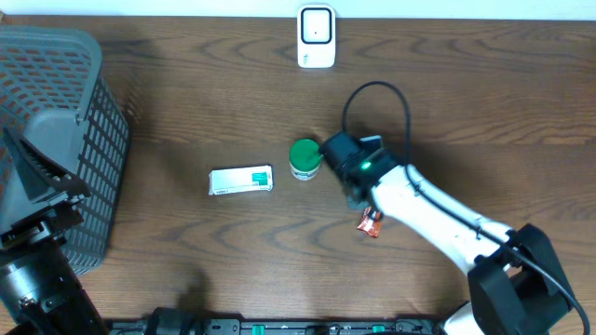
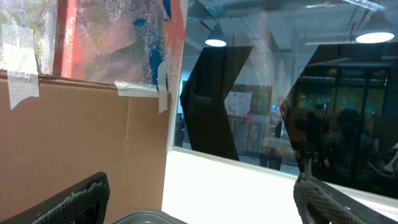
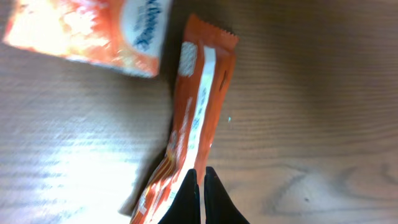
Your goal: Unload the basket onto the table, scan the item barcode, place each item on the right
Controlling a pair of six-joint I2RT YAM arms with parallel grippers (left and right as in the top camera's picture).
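Right end effector (image 3: pixel 200 180) fully closed, tips on the orange wrapper (image 3: pixel 198 106).

We see a wooden bench (image 1: pixel 186 93) bearing a scanner (image 1: pixel 316 36) at its far edge, a basket (image 1: pixel 56 140) at its left edge, and a jar (image 1: pixel 304 158), box (image 1: pixel 241 180) and orange packet (image 1: pixel 372 221) mid-bench.

Box (image 1: pixel 241 180) lies left of jar (image 1: pixel 304 159), scanner (image 1: pixel 316 36) behind.
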